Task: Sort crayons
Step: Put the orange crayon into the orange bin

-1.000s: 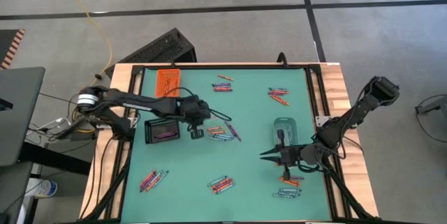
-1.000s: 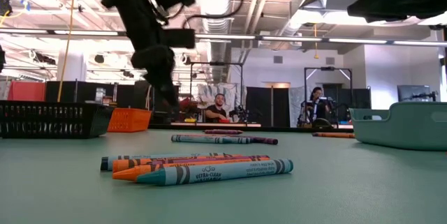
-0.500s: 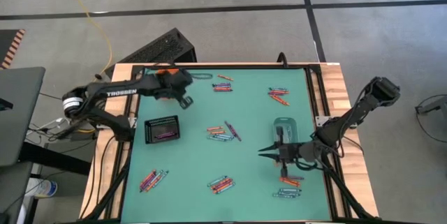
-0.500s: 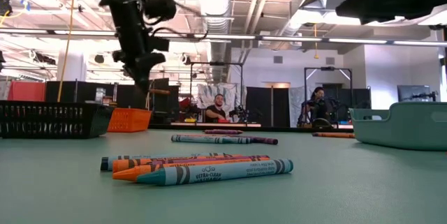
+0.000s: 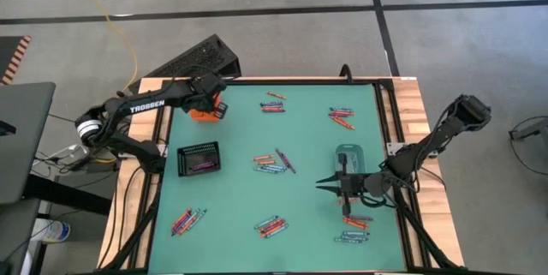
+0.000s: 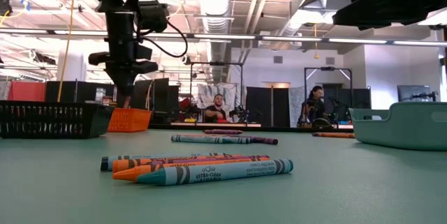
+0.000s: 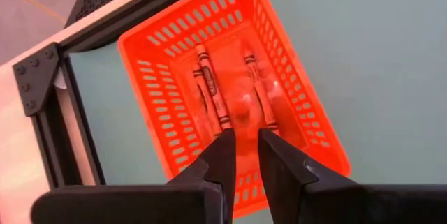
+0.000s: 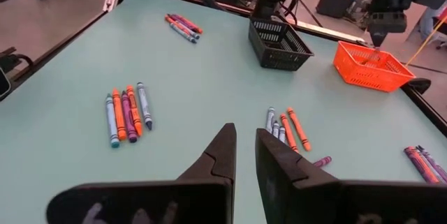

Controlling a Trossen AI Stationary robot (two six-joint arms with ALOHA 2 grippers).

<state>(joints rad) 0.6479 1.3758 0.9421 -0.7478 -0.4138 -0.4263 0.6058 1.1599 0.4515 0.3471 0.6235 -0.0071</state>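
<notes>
High view: left pincer point(image 5: 211, 106) over the orange basket point(image 5: 204, 114).
Fingers slightly parted, gripping nothing; crayons point(image 7: 211, 87) lie inside.

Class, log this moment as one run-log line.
left hand: above orange basket, empty | crayons in basket | right hand: waiting, nothing held

Bright, even light pours from the long ceiling strip lamps point(image 6: 279, 38) above me. Soft, faint shadows sit under the nearest paper-wrapped crayons point(image 6: 202, 168). My glossy orange slotted plastic basket point(image 7: 167, 56) glares pale at its floor, slightly blurred.
</notes>
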